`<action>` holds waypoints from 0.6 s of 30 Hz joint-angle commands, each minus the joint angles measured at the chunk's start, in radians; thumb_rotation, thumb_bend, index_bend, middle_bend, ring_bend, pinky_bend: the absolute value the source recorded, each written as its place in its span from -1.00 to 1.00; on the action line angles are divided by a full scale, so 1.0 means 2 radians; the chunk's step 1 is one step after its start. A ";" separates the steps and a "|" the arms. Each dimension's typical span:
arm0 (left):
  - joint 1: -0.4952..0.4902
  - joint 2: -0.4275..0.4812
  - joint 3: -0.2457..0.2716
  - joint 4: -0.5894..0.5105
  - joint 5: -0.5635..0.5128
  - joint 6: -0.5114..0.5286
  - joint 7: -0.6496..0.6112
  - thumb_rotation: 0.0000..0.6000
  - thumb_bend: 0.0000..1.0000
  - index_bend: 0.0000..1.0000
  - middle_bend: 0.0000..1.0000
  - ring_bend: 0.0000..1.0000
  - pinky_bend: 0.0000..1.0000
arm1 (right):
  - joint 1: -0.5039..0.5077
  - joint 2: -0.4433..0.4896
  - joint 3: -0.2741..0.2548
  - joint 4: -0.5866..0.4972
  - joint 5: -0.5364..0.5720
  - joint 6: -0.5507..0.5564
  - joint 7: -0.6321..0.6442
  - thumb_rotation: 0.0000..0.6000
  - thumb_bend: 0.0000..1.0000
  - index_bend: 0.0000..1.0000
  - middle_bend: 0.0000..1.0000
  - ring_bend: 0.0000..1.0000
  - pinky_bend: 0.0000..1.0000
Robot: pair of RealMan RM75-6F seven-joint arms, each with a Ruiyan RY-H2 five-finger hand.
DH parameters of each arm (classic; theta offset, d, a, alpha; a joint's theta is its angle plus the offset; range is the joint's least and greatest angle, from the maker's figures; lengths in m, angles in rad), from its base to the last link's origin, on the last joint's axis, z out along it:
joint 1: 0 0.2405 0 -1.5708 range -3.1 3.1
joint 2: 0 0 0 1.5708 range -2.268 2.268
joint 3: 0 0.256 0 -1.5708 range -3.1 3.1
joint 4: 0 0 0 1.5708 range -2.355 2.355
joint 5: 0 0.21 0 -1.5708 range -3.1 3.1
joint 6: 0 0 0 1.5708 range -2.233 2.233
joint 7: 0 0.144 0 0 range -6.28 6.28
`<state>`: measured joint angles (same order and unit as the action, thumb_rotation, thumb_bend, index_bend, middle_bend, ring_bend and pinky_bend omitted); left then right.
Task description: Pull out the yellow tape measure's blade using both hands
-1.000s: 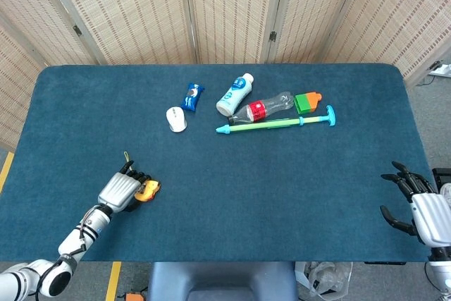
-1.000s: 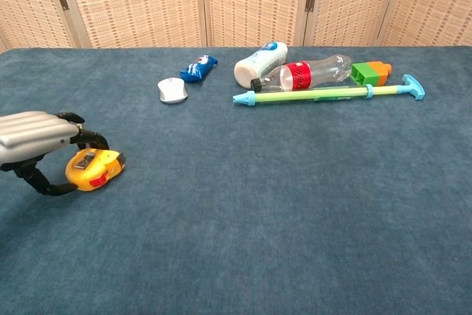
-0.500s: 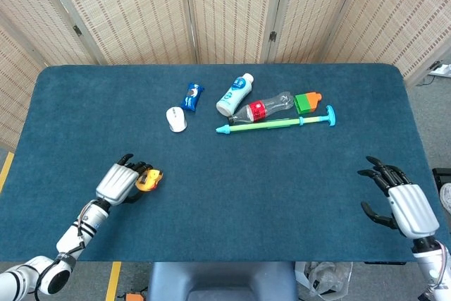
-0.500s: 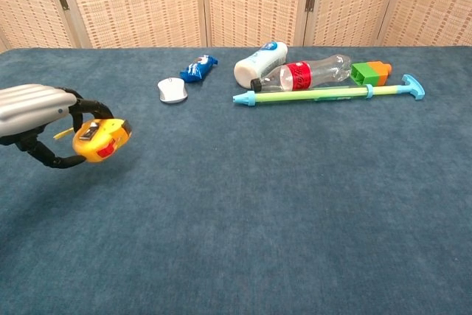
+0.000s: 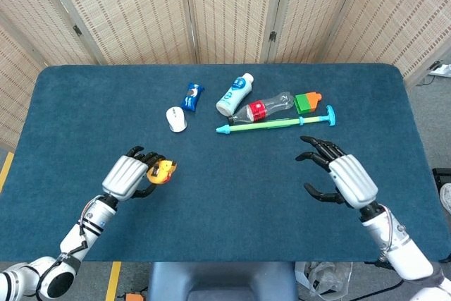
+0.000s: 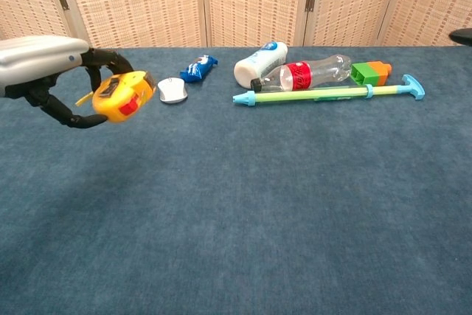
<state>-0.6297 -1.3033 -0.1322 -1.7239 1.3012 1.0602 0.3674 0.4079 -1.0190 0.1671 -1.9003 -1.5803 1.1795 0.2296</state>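
— Lifted now, the tape measure (image 6: 122, 97): a second ago it lay on the cloth near the front left edge, and now the left hand (image 5: 128, 175) holds it up in the air, fingers wrapped around the yellow case. And the right hand (image 5: 343, 176) has come in from the far right edge toward the middle.

— Is the right hand holding something?

— No. Its fingers are spread apart and nothing is in them. It hangs above the cloth, well apart from the case.

— So which way must it go?

— I think it must travel to its left, across the front part of the table. The case has its yellow blade tip sticking out on its left side, away from the middle, beside the left hand's fingers. The pull would then run along the table's width, left hand steady, right hand drawing away.

— What is under them?

— A dark blue cloth (image 5: 232, 195) covering the whole table. Further back lie a white mouse (image 5: 176, 119), a small blue packet (image 5: 192, 96), a white bottle (image 5: 235, 94), a clear bottle (image 5: 266, 108) with a red label, a long green and blue pump (image 5: 278, 124) just in front of it, and a green and orange block (image 5: 307, 101). Behind the table stand woven folding screens (image 5: 232, 12).
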 commanded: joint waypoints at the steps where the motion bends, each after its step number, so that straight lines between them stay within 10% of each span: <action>1: -0.006 0.013 -0.013 -0.032 -0.014 0.005 0.016 1.00 -0.23 -0.10 -0.03 -0.16 -0.58 | 0.034 -0.021 0.024 -0.015 0.039 -0.038 -0.008 1.00 -0.26 -0.32 -0.76 -0.79 -0.70; 18: -0.027 0.016 -0.024 -0.118 -0.055 0.021 0.091 1.00 -0.23 -0.10 -0.03 -0.16 -0.61 | 0.180 -0.099 0.075 -0.023 0.237 -0.160 -0.148 1.00 -0.26 -0.23 -0.76 -0.84 -0.70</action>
<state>-0.6794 -1.2684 -0.1793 -1.9553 1.1970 1.0991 0.5435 0.7351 -1.1854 0.3058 -1.9510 -1.1525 0.8882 -0.0262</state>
